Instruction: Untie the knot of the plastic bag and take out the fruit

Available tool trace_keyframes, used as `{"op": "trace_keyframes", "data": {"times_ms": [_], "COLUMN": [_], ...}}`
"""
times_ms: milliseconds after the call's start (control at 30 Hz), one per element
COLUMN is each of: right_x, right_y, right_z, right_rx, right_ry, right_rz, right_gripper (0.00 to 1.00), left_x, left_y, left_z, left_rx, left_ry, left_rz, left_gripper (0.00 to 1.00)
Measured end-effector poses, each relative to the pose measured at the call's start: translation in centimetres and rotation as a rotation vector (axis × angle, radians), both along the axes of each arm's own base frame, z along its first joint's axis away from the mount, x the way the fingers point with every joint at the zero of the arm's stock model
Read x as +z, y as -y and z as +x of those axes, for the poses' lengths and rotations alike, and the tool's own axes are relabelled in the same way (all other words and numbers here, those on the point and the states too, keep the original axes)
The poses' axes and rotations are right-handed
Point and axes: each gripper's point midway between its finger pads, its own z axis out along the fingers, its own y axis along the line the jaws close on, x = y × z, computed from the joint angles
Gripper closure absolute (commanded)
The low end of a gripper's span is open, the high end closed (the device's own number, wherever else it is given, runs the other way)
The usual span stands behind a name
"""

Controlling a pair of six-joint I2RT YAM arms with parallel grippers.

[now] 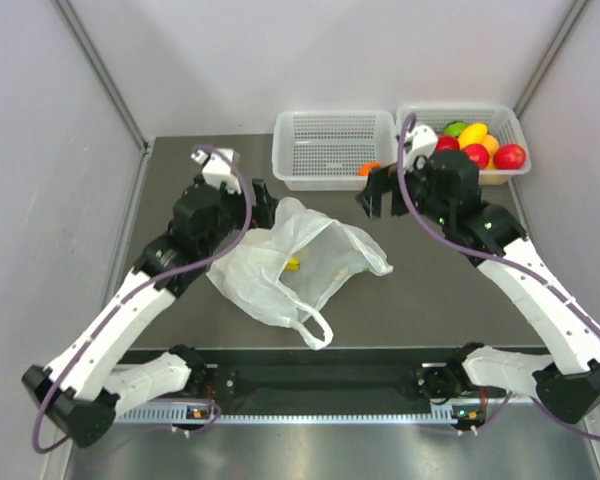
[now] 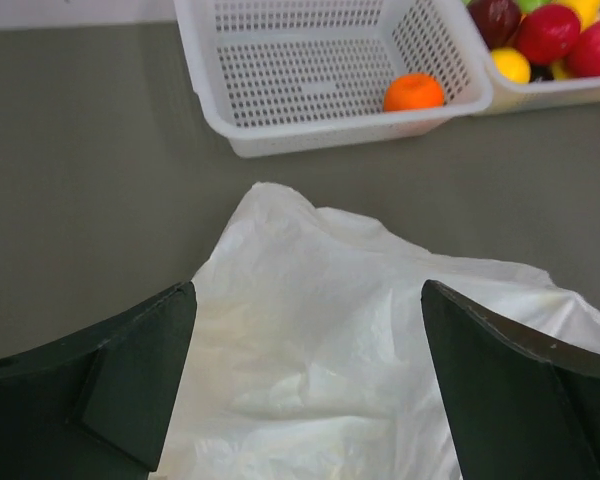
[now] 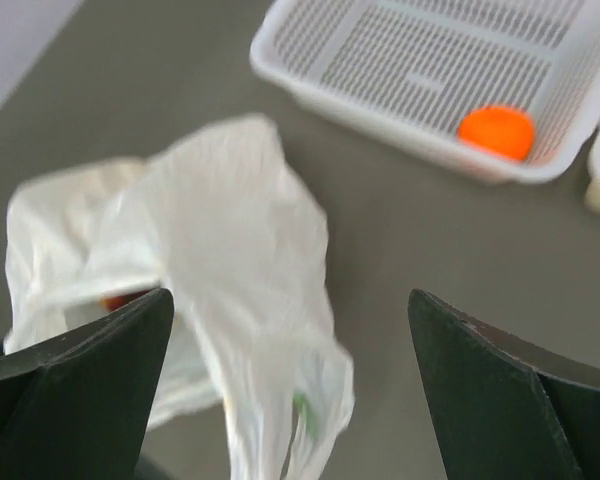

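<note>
Left claw [image 1: 263, 203] and right claw [image 1: 378, 200] both gape empty; I'd pinch the flimsy, slippery plastic bag [image 1: 290, 262] by its handle [image 1: 315, 330].

White plastic bag [image 1: 270, 275], orange fruit [image 2: 414, 92]

Premises: a robotics test cell, not a home or shop; plain pale panel walls [image 1: 40, 200] enclose the bench on three sides; bare metal frame struts [image 1: 100, 70] run up the upper left and upper right corners; two white arms [image 1: 130, 300] trailing purple cables [image 1: 248, 200] are bolted to a black rail [image 1: 320, 380] along the bottom edge; the table [image 1: 430, 300] is a plain dark grey work surface.
</note>
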Motion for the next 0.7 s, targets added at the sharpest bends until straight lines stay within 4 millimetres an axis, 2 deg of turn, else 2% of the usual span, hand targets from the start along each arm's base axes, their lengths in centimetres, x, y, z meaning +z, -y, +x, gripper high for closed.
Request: {"op": "trace_keyframes", "data": {"times_ms": [33, 100, 200, 333, 500, 567, 700], "right_x": [-1.2, -3.3, -5.0, -5.1, -4.2, -5.0, -8.2], "right_y": [-0.3, -0.6, -0.4, 0.3, -0.4, -0.9, -2.0], "right_z": [-1.0, -3.0, -5.5, -8.6, -11.8, -12.8, -14.9], "right_rx": [0.020, 0.053, 0.085, 0.122, 0.212, 0.243, 0.311], "right_ry": [-0.027, -0.074, -0.109, -0.104, -0.070, -0.083, -0.144], "right_rz": [-0.020, -0.057, -0.093, -0.100, -0.051, -0.036, -0.039], "right_gripper": [0.00, 0.00, 0.00, 0.00, 0.00, 0.00, 0.00], "left_x": [-0.4, -2.4, -6.1, -7.5, -9.1, -10.6, -14.4], "left_y": [0.2, 0.3, -0.5, -1.2, -2.6, -3.4, -4.0], "left_z": [0.8, 1.9, 1.7, 1.0, 1.3, 1.7, 2.8], "left_rx": [-0.010, -0.026, -0.019, 0.005, 0.043, 0.057, 0.062], "left_ry": [-0.031, -0.114, -0.263, -0.349, -0.402, -0.450, -0.555], "left_rz": [0.008, 0.029, 0.054, 0.031, -0.004, -0.013, -0.013], "left_gripper": [0.01, 0.01, 0.01, 0.01, 0.01, 0.01, 0.01]}}
